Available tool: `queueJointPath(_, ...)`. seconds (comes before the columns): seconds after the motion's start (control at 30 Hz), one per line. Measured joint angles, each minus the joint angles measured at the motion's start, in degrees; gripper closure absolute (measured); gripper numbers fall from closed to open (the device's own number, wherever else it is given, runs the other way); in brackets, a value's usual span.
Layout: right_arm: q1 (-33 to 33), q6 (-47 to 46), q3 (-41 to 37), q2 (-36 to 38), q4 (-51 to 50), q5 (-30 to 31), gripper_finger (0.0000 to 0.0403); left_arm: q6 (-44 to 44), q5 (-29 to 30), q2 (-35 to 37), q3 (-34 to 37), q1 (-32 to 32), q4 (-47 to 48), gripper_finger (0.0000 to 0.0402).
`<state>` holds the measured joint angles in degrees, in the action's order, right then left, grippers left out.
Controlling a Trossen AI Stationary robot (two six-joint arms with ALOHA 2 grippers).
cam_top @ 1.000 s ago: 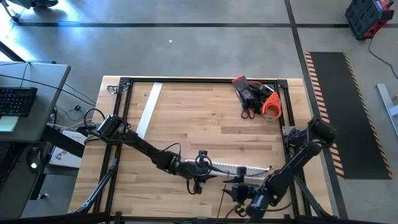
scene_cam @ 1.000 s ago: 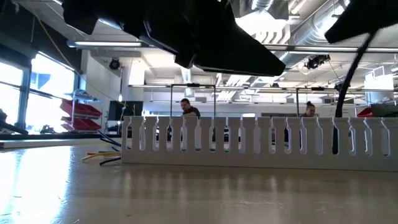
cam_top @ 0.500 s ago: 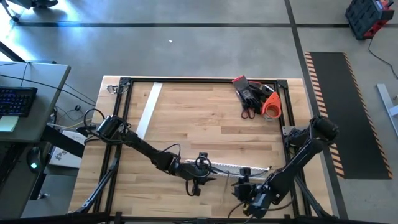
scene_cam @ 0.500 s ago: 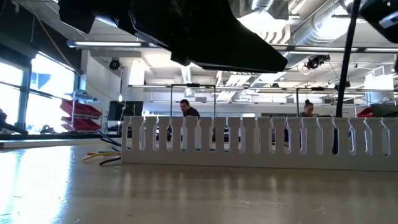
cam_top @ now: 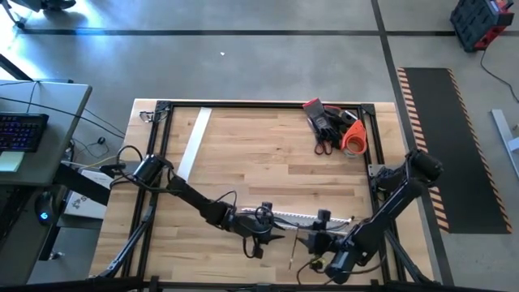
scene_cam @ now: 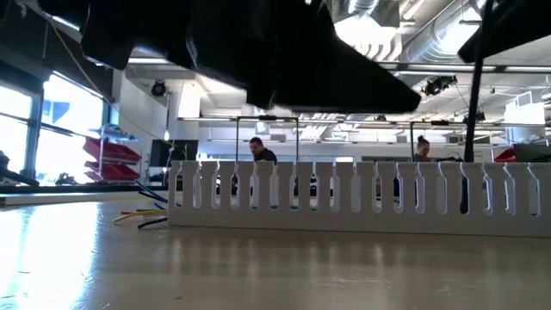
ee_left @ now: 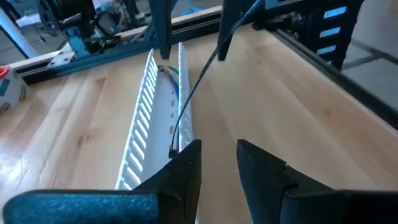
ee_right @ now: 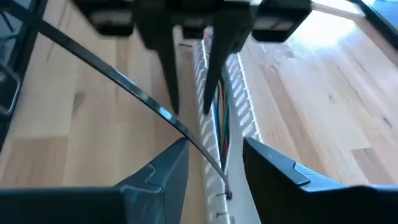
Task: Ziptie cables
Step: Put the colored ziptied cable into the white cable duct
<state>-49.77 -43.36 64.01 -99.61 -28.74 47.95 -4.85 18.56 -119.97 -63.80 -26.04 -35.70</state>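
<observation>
On the left of the wooden desk (cam_top: 268,154) a flat white strip (cam_top: 193,144) lies on a slant, well apart from the work. The left arm reaches in from the desk's left edge, and the left hand (cam_top: 263,231) hangs low over the near part of the desk, at the left end of a white slotted channel (cam_top: 304,217). This hand is partly open: its fingers (ee_left: 186,167) stand a narrow gap apart, with nothing seen between them.

The cables (ee_right: 222,118), thin wires in several colours, lie lengthwise inside the channel. In the low view a few wire ends (scene_cam: 142,215) show on the desk just past the channel's left end. A thin black zip tie (ee_right: 124,84) slants down across the channel between the two hands, its small end near the right hand's fingers.

The right hand (cam_top: 320,242) faces the left one from the channel's right part. The tie runs past it, but this hand does not grip the tie and stands partly open.

At the far right corner sits a red, black and orange heap of tools (cam_top: 331,126).
</observation>
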Motion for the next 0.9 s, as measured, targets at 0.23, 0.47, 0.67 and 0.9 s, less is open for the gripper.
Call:
queueJointPath(0.23, 3.23, 2.77, -0.02, -2.87, 4.95, -11.65, 0.0266, 0.25, 0.03, -2.62, -0.04, -0.49, -4.76, 0.0316)
queueJointPath(0.47, 4.19, 6.1, 0.0, -3.56, 5.6, -14.5, 0.0279, 0.22, 0.18, -3.03, -0.04, -1.32, -4.93, 0.0316)
queueJointPath(0.67, 4.02, 4.73, 0.0, -3.32, 2.84, -15.28, 0.0371, 0.61, 0.21, -3.03, -0.04, -1.42, -4.92, 0.0316)
queueJointPath(0.9, 3.26, -4.93, 0.0, -3.23, 0.25, -13.12, 0.0399, 0.25, 0.46, -3.03, -0.04, -1.33, -4.77, 0.0316)
